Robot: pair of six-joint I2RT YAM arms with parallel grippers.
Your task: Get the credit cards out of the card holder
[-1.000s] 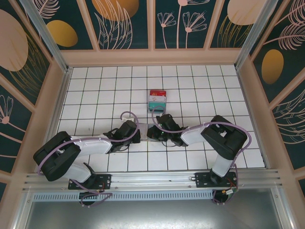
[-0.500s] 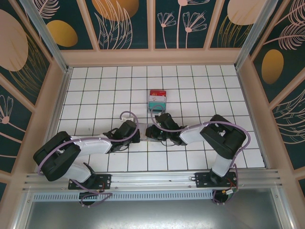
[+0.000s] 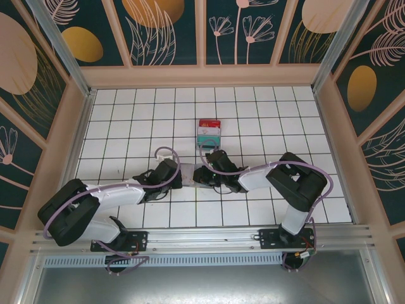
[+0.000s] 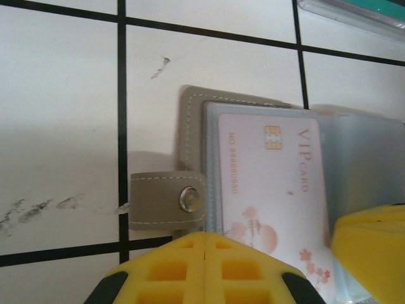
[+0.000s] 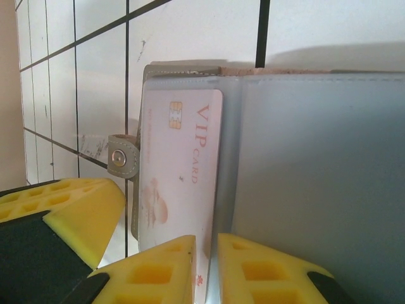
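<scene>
Left arm [image 3: 107, 193] is swinging outward; left gripper [image 4: 205, 253], jaws pressed together, is pinning the soft card holder [image 4: 190, 104]. Right gripper [image 5: 207, 253] is part open, its jaws astride the edge of the soft card [image 5: 183, 164] holder.

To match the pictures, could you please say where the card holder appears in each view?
Top external: card holder, centre, below-left of the card stack.
Left wrist: card holder, centre to right edge.
Right wrist: card holder, centre and right.
Shared landmark: snap tab on its left edge, wrist views.

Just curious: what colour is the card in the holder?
Pale pink card with blossoms; clearest from left wrist.
</scene>
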